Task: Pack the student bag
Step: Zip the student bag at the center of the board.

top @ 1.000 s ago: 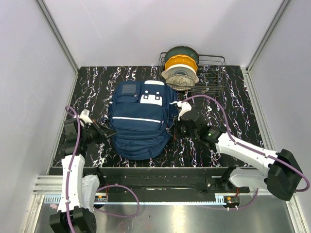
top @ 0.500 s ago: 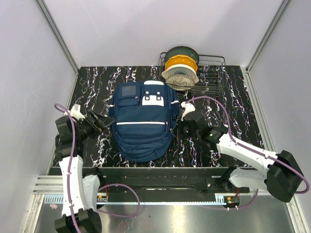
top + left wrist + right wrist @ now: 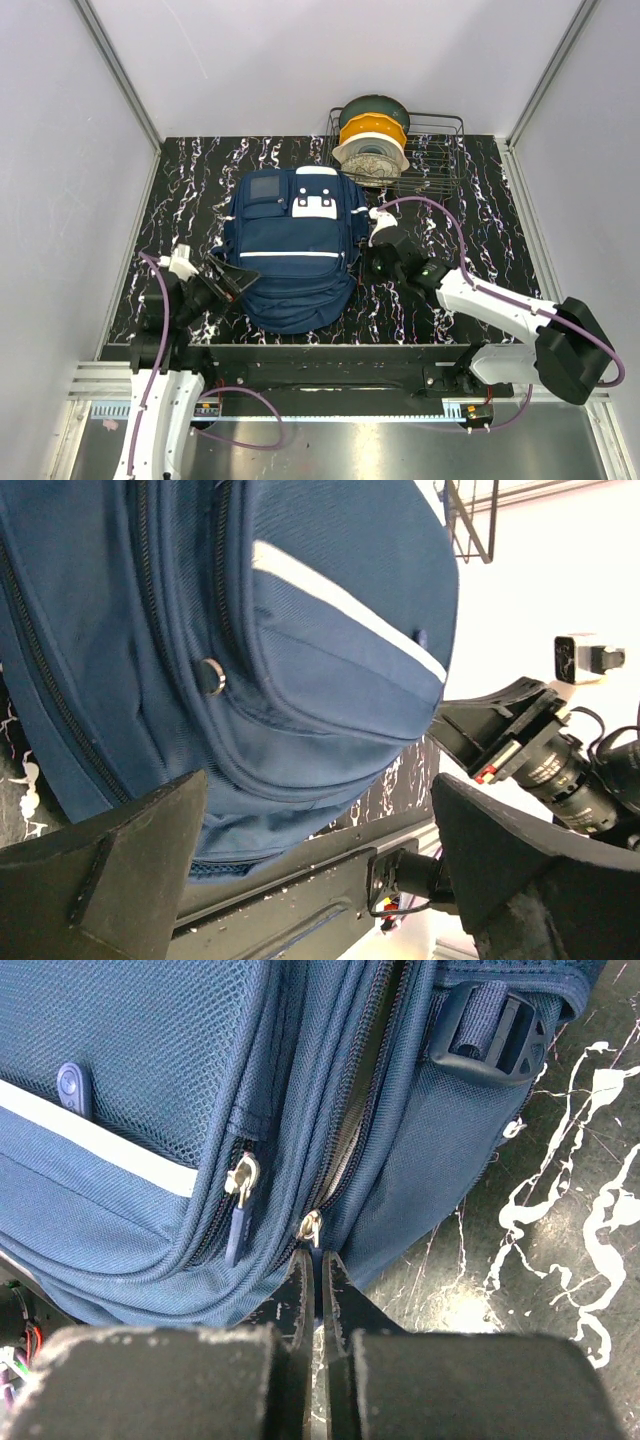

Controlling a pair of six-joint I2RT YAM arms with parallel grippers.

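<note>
Left arm: elbow folded, wrist low. Left gripper (image 3: 231, 280) points right, its 2 fingers spread wide. Right arm: stretched forward and leftward. Right gripper (image 3: 320, 1259) has its 2 fingertips pressed together.

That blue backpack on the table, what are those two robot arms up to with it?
The student bag lies flat on the black marbled table. The right pincer is shut with its tips at a metal zipper slider on the bag's side; whether it pinches the tab is unclear. The left pincer is wide open beside the bag's other side, holding nothing.
</note>
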